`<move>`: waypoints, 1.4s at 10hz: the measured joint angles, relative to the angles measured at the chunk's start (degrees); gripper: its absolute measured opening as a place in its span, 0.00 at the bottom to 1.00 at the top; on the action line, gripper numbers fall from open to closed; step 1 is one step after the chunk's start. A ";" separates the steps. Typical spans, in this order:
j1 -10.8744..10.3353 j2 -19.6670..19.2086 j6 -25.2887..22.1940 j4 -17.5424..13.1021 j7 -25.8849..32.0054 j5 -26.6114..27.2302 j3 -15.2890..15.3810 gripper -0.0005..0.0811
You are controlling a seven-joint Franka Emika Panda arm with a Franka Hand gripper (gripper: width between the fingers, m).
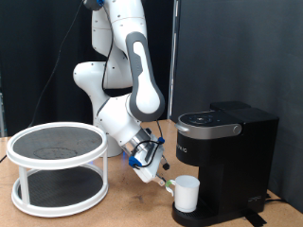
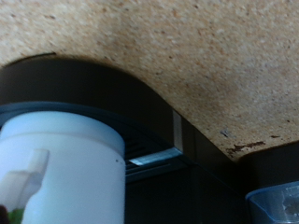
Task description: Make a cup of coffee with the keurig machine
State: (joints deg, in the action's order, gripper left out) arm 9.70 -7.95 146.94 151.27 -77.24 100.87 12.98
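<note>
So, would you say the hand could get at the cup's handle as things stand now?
Probably yes. The hand is right beside the cup, which stands on the drip tray of the keurig machine, and nothing lies between them. The wrist view shows the cup filling the near frame.

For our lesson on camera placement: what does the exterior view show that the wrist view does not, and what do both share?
Only the exterior view shows the arm, the end effector beside the cup, the whole keurig machine, and a white two-tier round rack at its left.

Only the wrist view shows the wood table grain close up and a blue-edged object at the frame corner.

Both show the white cup on the machine's black base.
</note>
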 joint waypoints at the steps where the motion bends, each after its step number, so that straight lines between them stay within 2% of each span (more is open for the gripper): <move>1: -0.18 0.00 0.25 -0.08 -0.34 0.11 0.39 0.91; 4: -0.49 -0.02 1.50 -0.67 -0.93 1.13 1.28 0.91; 11: -0.45 -1.42 2.91 -3.08 -2.97 1.07 1.29 0.91; 14: -0.24 -1.56 2.86 -2.75 -4.35 -1.49 1.06 0.91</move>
State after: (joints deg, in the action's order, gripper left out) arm 9.45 -9.52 149.80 148.52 -81.59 99.38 14.04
